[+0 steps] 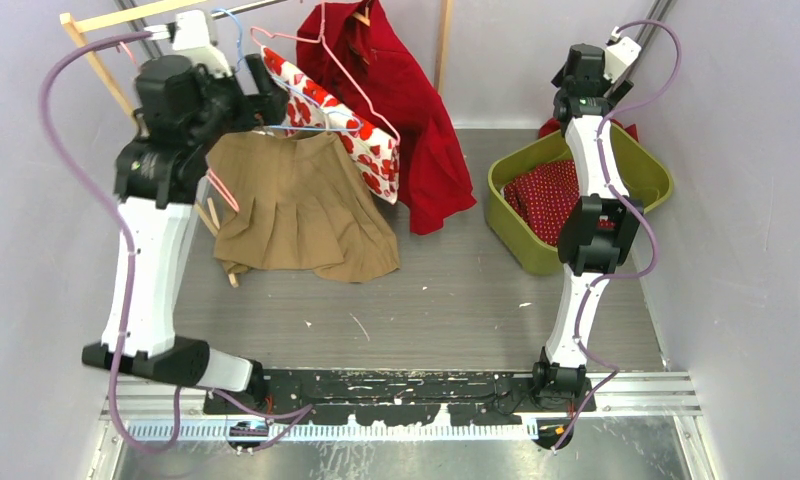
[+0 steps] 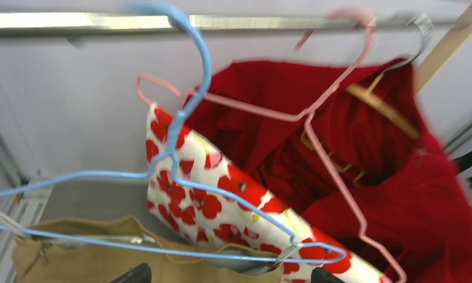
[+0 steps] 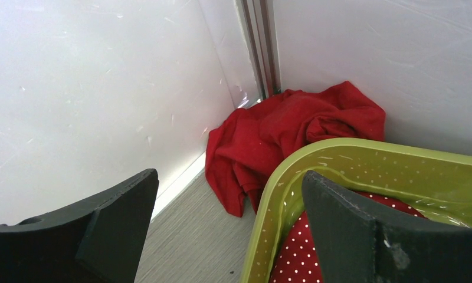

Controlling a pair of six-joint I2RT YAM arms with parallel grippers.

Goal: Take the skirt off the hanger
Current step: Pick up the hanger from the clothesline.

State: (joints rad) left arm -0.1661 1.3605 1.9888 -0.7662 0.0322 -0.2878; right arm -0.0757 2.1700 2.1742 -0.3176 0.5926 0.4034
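A tan pleated skirt hangs by clips from a blue wire hanger on the metal rail at the back left. In the left wrist view the hanger crosses the frame and the skirt's waistband sits under its lower bar. My left gripper is raised near the waistband. Its jaws stand wide apart, the tips still short of the waistband, shut on nothing. My right gripper is open and empty over the far rim of the green basket.
A white skirt with red poppies and a red garment hang right of the tan skirt, with a pink wire hanger across them. The green basket holds red dotted cloth. A red cloth lies in the back corner.
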